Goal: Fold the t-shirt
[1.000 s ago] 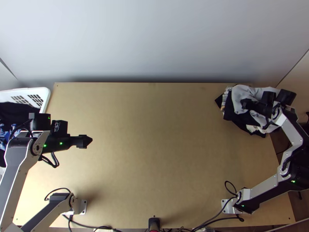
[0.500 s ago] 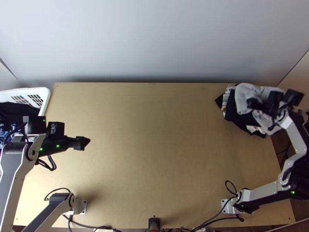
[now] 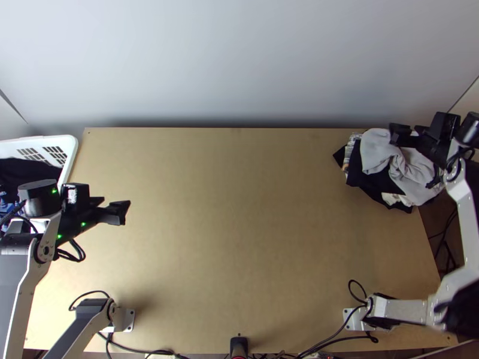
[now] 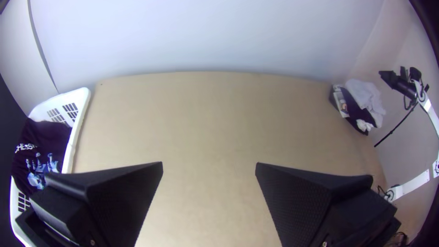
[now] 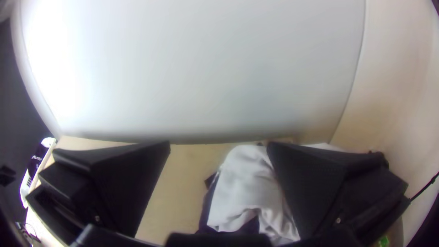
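**T-shirt (image 3: 375, 153) is let go on the pile (image 3: 372, 183), far right**

The right gripper (image 5: 219, 145) has its two fingers wide apart, with nothing between them. The grey t-shirt lies in soft lumps on top of the dark clothes, at the far right of the table (image 3: 227, 239). It looks like the robot is done with this one, though I can't see any neat folds in it.

One second ago, the right gripper was down by the grey cloth. Now it is up and more to the right, and more of the cloth shows. The left gripper (image 4: 209, 163) has slid a bit to the left, and its fingers have come apart. It holds nothing.

Next, the left gripper may pick a dark shirt (image 3: 27, 169) out of the white basket (image 3: 70, 145) on the left. It should take care to grab just one.
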You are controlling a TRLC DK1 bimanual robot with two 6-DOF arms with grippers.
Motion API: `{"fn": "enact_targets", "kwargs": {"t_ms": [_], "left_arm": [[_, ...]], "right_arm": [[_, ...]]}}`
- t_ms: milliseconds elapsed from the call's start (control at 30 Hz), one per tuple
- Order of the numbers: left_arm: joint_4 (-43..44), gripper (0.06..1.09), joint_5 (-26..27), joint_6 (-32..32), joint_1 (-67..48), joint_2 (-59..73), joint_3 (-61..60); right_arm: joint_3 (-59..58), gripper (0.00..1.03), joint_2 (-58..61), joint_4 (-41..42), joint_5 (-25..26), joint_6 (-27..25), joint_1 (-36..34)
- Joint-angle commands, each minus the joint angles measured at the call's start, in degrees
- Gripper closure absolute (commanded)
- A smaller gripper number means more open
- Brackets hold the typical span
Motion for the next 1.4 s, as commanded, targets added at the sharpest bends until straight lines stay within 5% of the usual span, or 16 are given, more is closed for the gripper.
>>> {"fn": "enact_targets", "kwargs": {"t_ms": [0, 200, 467, 667, 867, 1067, 1367], "left_arm": [[5.5, 0.1, -4.0, 2.9, 0.2, -4.2, -3.8], [11.0, 0.1, -3.9, 0.5, -0.4, -13.0, -12.8], [18.6, 0.1, -8.7, 0.2, 0.5, -26.1, -24.6], [24.6, 0.1, -11.5, 0.3, 0.8, -39.8, -34.7], [23.9, 0.1, -11.7, 0.0, 5.3, -48.2, -41.0], [32.6, 0.1, -13.1, 1.4, 6.8, -48.5, -46.4], [37.7, 0.1, -13.0, -7.5, 4.0, -48.5, -53.7]], "right_arm": [[-8.3, 0.04, -12.5, 0.9, 1.5, -0.4, 8.8], [-23.0, 0.04, -23.6, 1.0, 13.7, -4.4, 22.2], [-41.6, 0.04, -37.0, 7.3, 15.4, 0.1, 25.5], [-51.6, 0.04, -43.6, 8.5, 23.7, -3.8, 28.1], [-64.7, 0.04, -62.3, 19.2, 30.8, 1.1, 28.5], [-73.4, 0.04, -80.8, 14.2, 33.5, -11.0, 29.9], [-73.3, 0.04, -81.8, 13.5, 33.5, 1.1, 30.8]]}}
